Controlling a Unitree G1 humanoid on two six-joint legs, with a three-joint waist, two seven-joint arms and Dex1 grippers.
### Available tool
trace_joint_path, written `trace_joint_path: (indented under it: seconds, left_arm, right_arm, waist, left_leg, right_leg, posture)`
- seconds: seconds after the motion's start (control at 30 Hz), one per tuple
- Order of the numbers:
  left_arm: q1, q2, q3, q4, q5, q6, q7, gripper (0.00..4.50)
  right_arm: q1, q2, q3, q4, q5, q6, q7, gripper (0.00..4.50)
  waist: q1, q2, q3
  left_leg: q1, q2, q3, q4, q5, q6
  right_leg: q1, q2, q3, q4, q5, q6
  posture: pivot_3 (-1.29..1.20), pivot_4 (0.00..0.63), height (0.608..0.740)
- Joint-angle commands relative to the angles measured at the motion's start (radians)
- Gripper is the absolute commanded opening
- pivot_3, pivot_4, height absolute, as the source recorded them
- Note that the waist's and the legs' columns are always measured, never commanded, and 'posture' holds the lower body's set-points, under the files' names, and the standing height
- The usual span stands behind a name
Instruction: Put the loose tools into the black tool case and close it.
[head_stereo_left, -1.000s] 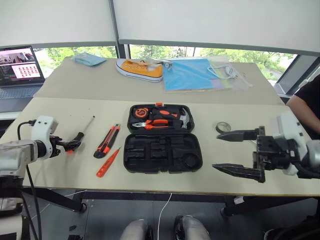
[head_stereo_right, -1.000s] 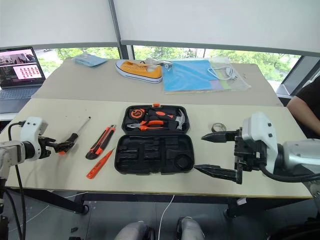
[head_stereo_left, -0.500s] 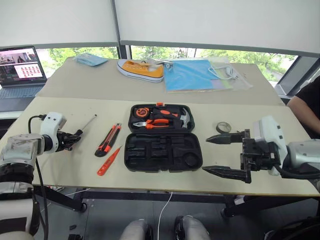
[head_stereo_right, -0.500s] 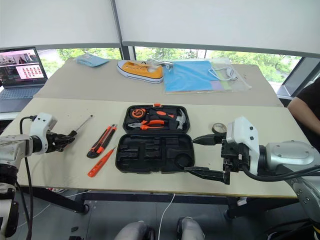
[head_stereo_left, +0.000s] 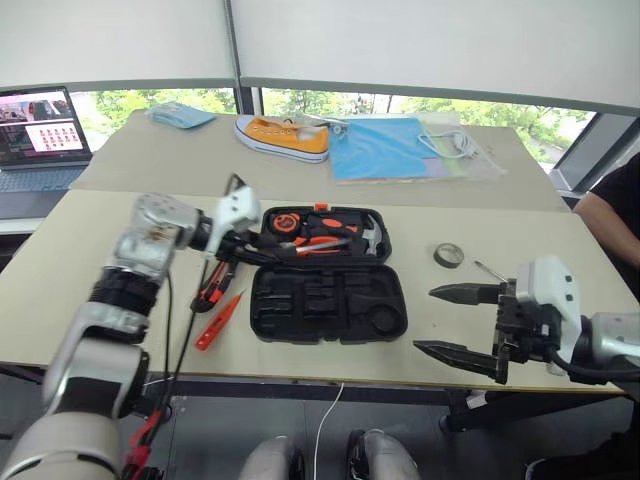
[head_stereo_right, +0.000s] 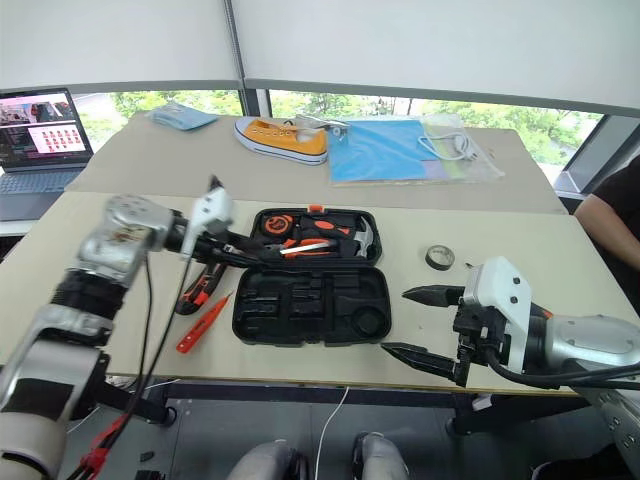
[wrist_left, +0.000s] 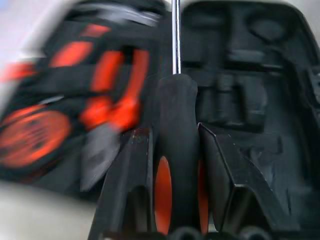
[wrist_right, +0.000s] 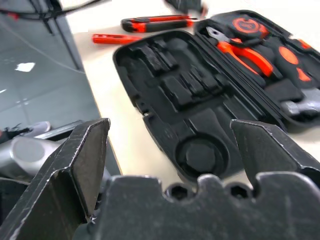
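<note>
Left gripper (wrist_left: 175, 165) is clamped on a black-and-orange screwdriver (wrist_left: 176, 125), handle squeezed between both fingers (wrist_left: 125, 180), metal shaft sticking out ahead over the open black tool case (head_stereo_left: 330, 305). In the head views this gripper sits over the case's far left corner, above the half holding pliers (head_stereo_left: 318, 243), hammer (head_stereo_left: 368, 238) and round tape measure (head_stereo_left: 287, 222).

Right gripper (head_stereo_left: 462, 322) hangs spread wide with nothing between its fingers, over the table (head_stereo_left: 90, 270) just right of the case's near half.

The case lies open flat at table centre, near half with empty moulded slots. Utility knife (head_stereo_left: 212, 284) lies left of the case, the orange tester pen (head_stereo_left: 217, 321) nearer the front edge beside it. Small black tape roll (head_stereo_left: 449, 256) sits right of the case, apart from it. A thin screwdriver shaft (head_stereo_left: 489, 271) shows just past the roll; its handle is hidden behind the right arm.

Far table: yellow sneaker (head_stereo_left: 283, 137), blue folder (head_stereo_left: 385, 148), white cable (head_stereo_left: 455, 143), laptop (head_stereo_left: 40, 135) at far left with a lit screen, text too small to read. No brand or label legible on any tool or the case.
</note>
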Motion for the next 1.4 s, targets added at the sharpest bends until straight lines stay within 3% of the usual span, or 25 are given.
trace_joint_path:
  seconds: [0.03,0.2,0.53,0.57,0.6,0.77,0.87,0.97,1.23,1.4]
  left_arm:
    - [-0.075,-0.038,-0.024,0.094,0.064,-0.092,0.004,0.93]
    - [-0.104,-0.1,-0.029,0.187,0.107,-0.116,0.018,0.93]
    - [-0.097,-0.107,-0.013,0.195,0.122,-0.123,-0.009,0.93]
    - [-0.1,-0.106,-0.01,0.187,0.117,-0.115,-0.018,1.92]
    - [-0.104,-0.105,-0.008,0.181,0.113,-0.107,-0.025,2.07]
    - [-0.139,-0.12,0.022,0.162,0.091,-0.051,-0.024,3.84]
    - [-0.148,-0.129,0.032,0.154,0.084,-0.03,-0.031,3.84]
    - [-0.143,-0.136,0.026,0.158,0.1,-0.048,-0.031,3.08]
    - [-0.125,-0.175,-0.004,0.195,0.141,-0.091,-0.031,0.01]
    - [-0.1,-0.184,-0.066,0.224,0.219,-0.166,-0.001,0.01]
  right_arm:
    - [0.016,0.006,-0.046,-0.043,0.013,0.001,-0.028,4.5]
    - [0.027,0.018,-0.047,-0.053,0.012,-0.004,-0.065,4.5]
    - [0.007,0.017,-0.024,-0.039,0.004,-0.014,-0.087,4.5]
    - [0.005,0.017,-0.023,-0.038,0.004,-0.014,-0.088,4.5]
    - [0.002,0.017,-0.021,-0.036,0.005,-0.014,-0.088,4.5]
    - [0.003,0.021,-0.019,-0.038,0.002,-0.016,-0.087,4.5]
    - [0.008,0.024,-0.019,-0.041,0.001,-0.018,-0.089,4.5]
    - [0.011,0.029,-0.021,-0.046,0.002,-0.017,-0.092,4.5]
    - [0.028,0.037,-0.033,-0.051,-0.005,-0.017,-0.103,4.5]
    - [0.035,0.046,-0.033,-0.046,-0.009,-0.017,-0.118,4.5]
  waist:
    - [0.0,0.0,0.0]
    - [0.003,0.0,0.0]
    - [0.005,0.0,0.0]
    - [0.005,0.0,0.0]
    - [0.005,0.0,0.0]
    - [0.006,0.0,0.0]
    - [0.008,0.0,0.0]
    - [0.006,0.0,0.0]
    - [0.007,0.0,0.0]
    - [0.006,0.0,0.0]
  left_leg:
    - [0.0,0.001,0.0,0.0,0.001,0.001]
    - [-0.001,0.001,-0.001,0.0,0.002,0.005]
    - [-0.002,0.001,-0.001,0.001,0.001,0.008]
    - [-0.002,0.001,-0.001,0.001,0.0,0.008]
    - [-0.002,0.001,-0.001,0.001,0.0,0.008]
    - [-0.003,0.001,-0.001,0.001,0.0,0.008]
    - [-0.004,0.001,-0.002,0.002,0.0,0.009]
    - [-0.004,0.0,-0.002,0.002,0.0,0.01]
    - [-0.004,0.0,-0.002,0.002,0.0,0.01]
    - [-0.003,0.0,-0.002,0.002,0.0,0.01]
  right_leg:
    - [0.0,0.0,0.0,0.0,0.0,0.0]
    - [-0.001,0.001,0.0,0.0,0.0,0.0]
    - [-0.001,0.0,0.0,-0.001,0.0,0.0]
    - [-0.001,0.0,0.0,-0.001,0.0,0.0]
    - [-0.001,0.0,0.0,-0.001,0.0,0.0]
    - [-0.001,0.0,0.0,0.0,0.0,0.0]
    - [-0.001,0.0,-0.001,0.0,0.0,0.0]
    - [-0.001,0.0,-0.001,0.0,0.0,0.0]
    - [-0.001,0.0,-0.001,0.0,0.0,0.0]
    - [-0.001,0.0,-0.001,0.0,0.0,-0.001]
  posture:
    - [0.0,0.15,0.718]
    - [0.0,0.15,0.718]
    - [0.0,0.15,0.718]
    - [0.0,0.15,0.718]
    - [0.0,0.15,0.718]
    - [0.0,0.15,0.718]
    - [0.0,0.15,0.718]
    - [0.0,0.15,0.718]
    - [0.0,0.15,0.718]
    - [0.0,0.15,0.718]
